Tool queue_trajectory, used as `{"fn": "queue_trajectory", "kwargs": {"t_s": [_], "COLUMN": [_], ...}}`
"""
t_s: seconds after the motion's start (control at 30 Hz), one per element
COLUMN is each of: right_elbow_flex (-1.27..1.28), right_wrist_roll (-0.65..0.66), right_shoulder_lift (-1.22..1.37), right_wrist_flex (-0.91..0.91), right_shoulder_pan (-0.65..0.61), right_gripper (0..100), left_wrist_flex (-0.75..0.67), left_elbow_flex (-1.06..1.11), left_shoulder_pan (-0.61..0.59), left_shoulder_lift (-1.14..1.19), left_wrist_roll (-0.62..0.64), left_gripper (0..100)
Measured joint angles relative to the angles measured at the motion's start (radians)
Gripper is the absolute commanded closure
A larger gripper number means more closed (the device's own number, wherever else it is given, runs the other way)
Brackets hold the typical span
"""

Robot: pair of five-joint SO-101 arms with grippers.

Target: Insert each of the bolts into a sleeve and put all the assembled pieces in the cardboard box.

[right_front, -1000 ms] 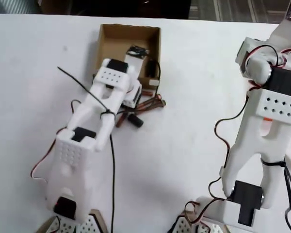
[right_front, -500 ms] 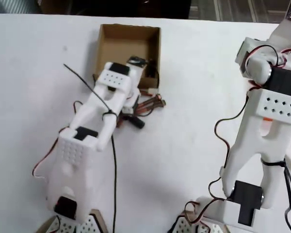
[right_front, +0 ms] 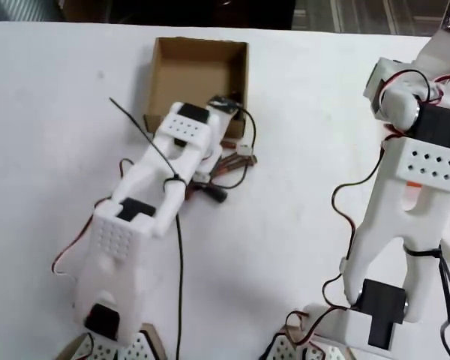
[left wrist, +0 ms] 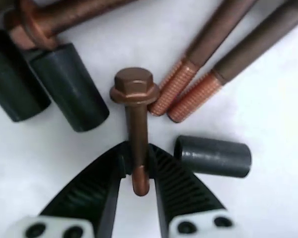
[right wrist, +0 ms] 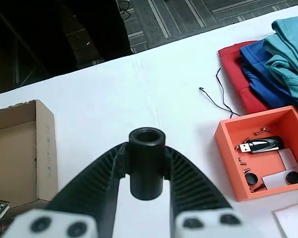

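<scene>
Checking the left wrist view, I find the left gripper closed on the shank of one copper bolt, with loose sleeves and other bolts around it. My right wrist view shows the right gripper clamping a black sleeve upright. From above, the pile sits just beside the cardboard box, and bare table lies between the arms.
</scene>
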Motion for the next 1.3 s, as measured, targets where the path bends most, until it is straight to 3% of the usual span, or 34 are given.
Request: {"fn": "queue_trajectory", "kwargs": {"t_s": [0.47, 0.57, 0.67, 0.8, 0.87, 1.03, 1.13, 1.3], "right_elbow_flex": [0.0, 0.0, 0.0, 0.0, 0.0, 0.0, 0.0, 0.0], "right_wrist_roll": [0.0, 0.0, 0.0, 0.0, 0.0, 0.0, 0.0, 0.0], "right_shoulder_lift": [0.0, 0.0, 0.0, 0.002, 0.002, 0.002, 0.002, 0.002], "right_wrist_flex": [0.0, 0.0, 0.0, 0.0, 0.0, 0.0, 0.0, 0.0], "right_shoulder_pan": [0.0, 0.0, 0.0, 0.0, 0.0, 0.0, -0.002, 0.0], "right_gripper": [97.6, 97.6, 97.6, 97.6, 97.6, 97.6, 97.6, 97.6], "left_wrist_flex": [0.281, 0.281, 0.265, 0.098, -0.038, -0.305, -0.404, -0.488], "left_elbow_flex": [0.072, 0.218, 0.425, 0.678, 0.755, 0.884, 0.948, 0.979], "left_shoulder_pan": [-0.021, -0.107, -0.221, -0.394, -0.45, -0.493, -0.496, -0.499], "left_shoulder_lift": [-0.391, -0.503, -0.597, -0.637, -0.637, -0.638, -0.638, -0.661], "left_wrist_roll": [-0.232, -0.368, -0.606, -0.97, -1.039, -1.02, -1.011, -0.947], "left_gripper": [97, 97, 97, 97, 97, 94, 86, 86]}}
